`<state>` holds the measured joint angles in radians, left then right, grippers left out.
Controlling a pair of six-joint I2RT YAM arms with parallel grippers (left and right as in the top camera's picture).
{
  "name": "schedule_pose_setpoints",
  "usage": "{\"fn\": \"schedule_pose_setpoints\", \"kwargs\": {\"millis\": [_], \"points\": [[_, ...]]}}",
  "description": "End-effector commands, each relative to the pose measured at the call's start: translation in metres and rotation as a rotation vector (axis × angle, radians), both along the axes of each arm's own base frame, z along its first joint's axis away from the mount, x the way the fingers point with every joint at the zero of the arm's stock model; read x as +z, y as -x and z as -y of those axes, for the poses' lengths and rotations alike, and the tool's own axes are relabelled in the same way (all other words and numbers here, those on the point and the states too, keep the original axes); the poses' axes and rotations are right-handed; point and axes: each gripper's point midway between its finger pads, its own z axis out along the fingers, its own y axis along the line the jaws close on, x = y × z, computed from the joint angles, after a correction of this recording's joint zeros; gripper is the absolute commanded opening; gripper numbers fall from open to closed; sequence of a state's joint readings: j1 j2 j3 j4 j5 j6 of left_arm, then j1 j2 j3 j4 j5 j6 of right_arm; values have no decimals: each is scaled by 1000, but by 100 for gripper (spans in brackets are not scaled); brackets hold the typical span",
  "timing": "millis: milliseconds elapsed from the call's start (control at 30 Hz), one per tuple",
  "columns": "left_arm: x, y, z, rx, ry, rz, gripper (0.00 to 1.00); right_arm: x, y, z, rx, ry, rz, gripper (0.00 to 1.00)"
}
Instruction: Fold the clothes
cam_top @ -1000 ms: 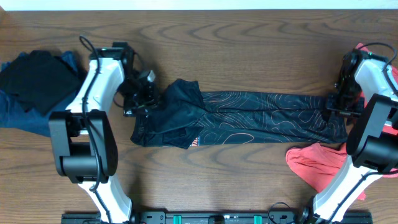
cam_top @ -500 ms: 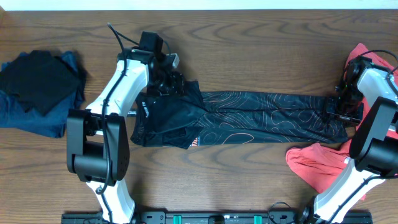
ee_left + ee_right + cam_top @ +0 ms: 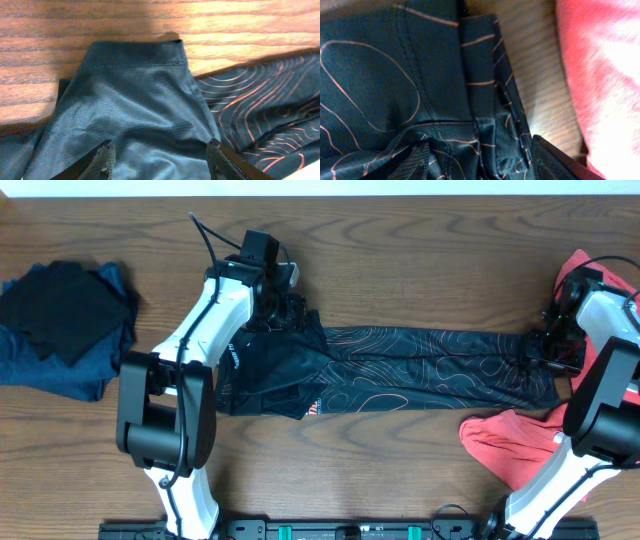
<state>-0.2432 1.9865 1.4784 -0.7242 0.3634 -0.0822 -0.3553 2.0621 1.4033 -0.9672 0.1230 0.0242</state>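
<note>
The black jersey [image 3: 420,370] with thin orange contour lines lies stretched left to right across the table, its left part folded over in plain black fabric [image 3: 135,100]. My left gripper [image 3: 285,310] hovers over that fabric's upper left edge, jaws open and empty, in the left wrist view [image 3: 160,162]. My right gripper [image 3: 545,350] is at the jersey's bunched right end [image 3: 420,75], jaws wide open around the crumpled hem [image 3: 480,162], not closed on it.
A coral-red garment [image 3: 510,445] lies at the front right, and more coral cloth [image 3: 605,65] lies beside the right gripper. A navy and black pile [image 3: 60,320] sits at the far left. Bare wood [image 3: 225,30] lies behind the jersey.
My left arm has swung from the jersey's left edge to the right and back, over its upper left corner. The right gripper has stayed at the jersey's right end.
</note>
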Motion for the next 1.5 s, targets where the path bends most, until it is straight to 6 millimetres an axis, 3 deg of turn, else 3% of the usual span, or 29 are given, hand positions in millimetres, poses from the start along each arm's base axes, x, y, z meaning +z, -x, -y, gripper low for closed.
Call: {"fn": "schedule_pose_setpoints", "kwargs": {"millis": [0,300,667,833,1000,1067,1167,1233,1400,1467], "points": [[-10,1,-4,14,-20,-21,60,-17,6,7,-24,-5,-13,66],[-12,-5,1,13,-14,-1,62,-18,9,10,1,-35,-12,68],[-34,-25,46,-58,19,99,63,-17,12,6,2,-47,-27,69],[-58,-33,32,5,-81,100,63,-17,13,6,2,-48,-30,69],[-70,-36,34,3,-80,98,63,-17,13,6,2,-48,-29,68],[-72,-36,34,2,-81,96,57,-17,13,6,2,-48,-29,67],[-72,-36,34,2,-81,96,33,-17,13,6,2,-48,-30,66],[-72,-36,34,2,-81,95,24,-17,13,6,2,-48,-30,65],[-73,-34,34,1,-82,87,6,-17,13,6,2,-48,-29,65],[-71,-31,35,-4,-71,76,6,-17,13,6,2,-48,-29,65]]}}
